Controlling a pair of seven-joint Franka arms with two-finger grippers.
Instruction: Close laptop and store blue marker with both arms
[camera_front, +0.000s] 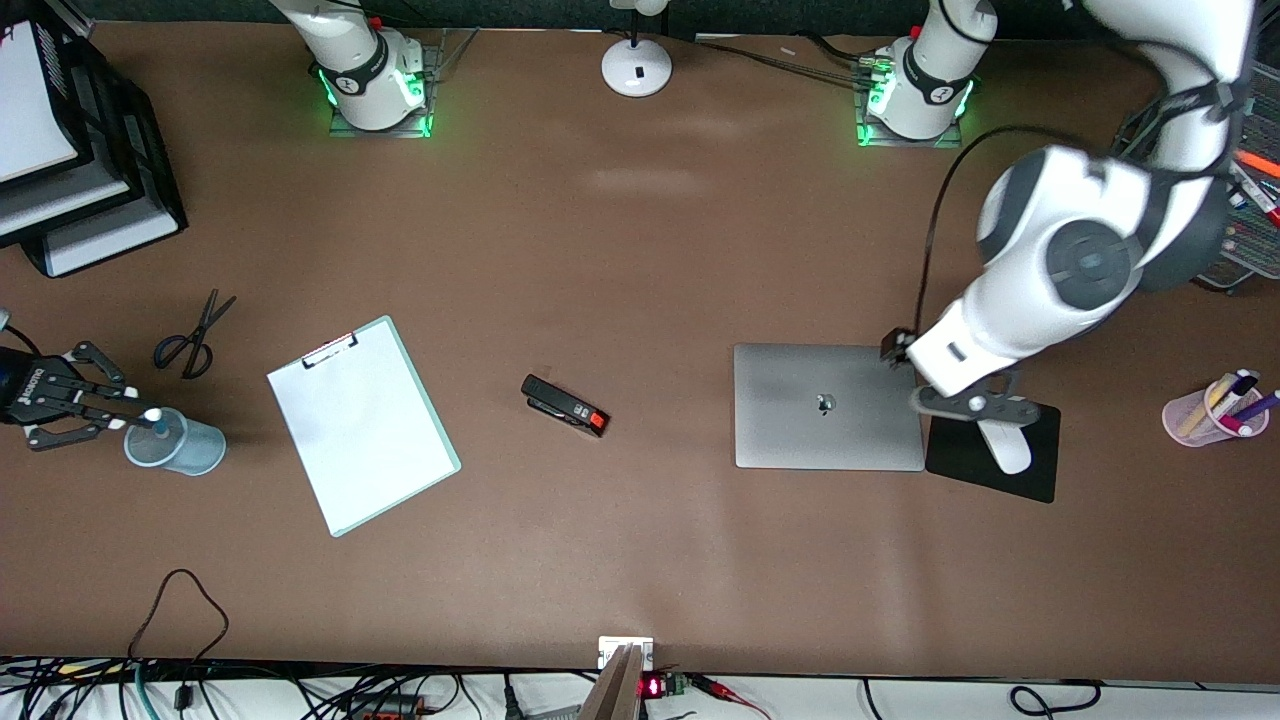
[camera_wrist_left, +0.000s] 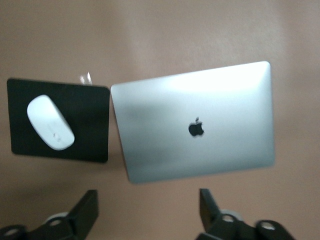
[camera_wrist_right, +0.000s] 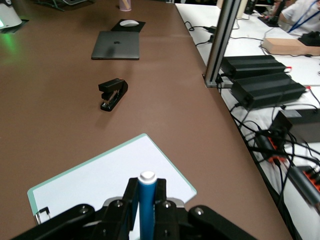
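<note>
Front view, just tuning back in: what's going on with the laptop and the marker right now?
The laptop lies shut on the table. The left gripper hangs open over the mouse pad beside it, holding nothing. The right gripper, at the right arm's end of the table, is shut on the blue marker, just over the blue cup, not yet let go.

High front camera looks down; both wrist views share the laptop (camera_front: 828, 405), one perhaps blurred.
</note>
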